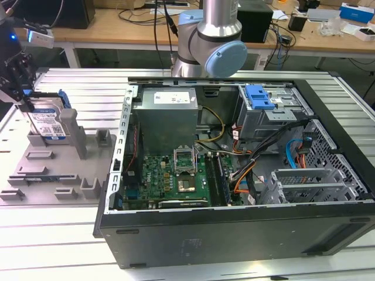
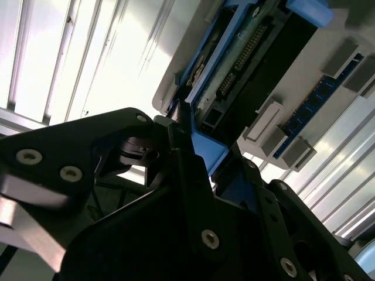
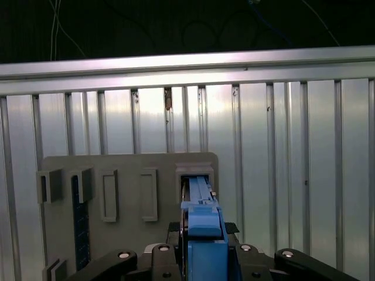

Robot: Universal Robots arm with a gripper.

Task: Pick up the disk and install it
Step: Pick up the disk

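**A:** ok so where's the disk [image 1: 49, 122] at?

**B:** Far over on the exterior view's left, standing on edge in a slot of the grey fixture [image 1: 55, 170]. The gripper [image 1: 27, 108] is right on top of it, jaws narrow and clamped on the blue bracket from both sides.

**A:** and the PC?

**B:** The open computer case [image 1: 234, 234] lies right of the fixture, well apart from the disk. There's a blue clip [image 1: 259, 96] in its drive cage.

An open case [image 1: 234, 240] lies on a slatted metal table [image 1: 47, 246], showing a green motherboard [image 1: 170, 175], a grey power supply [image 1: 167, 117] and a blue clip [image 1: 259, 96] on the drive cage [image 1: 275, 120]. Just beside the case, on the exterior view's left, sits a grey fixture [image 1: 53, 175]. A wooden desk [image 1: 117, 26] stands behind.
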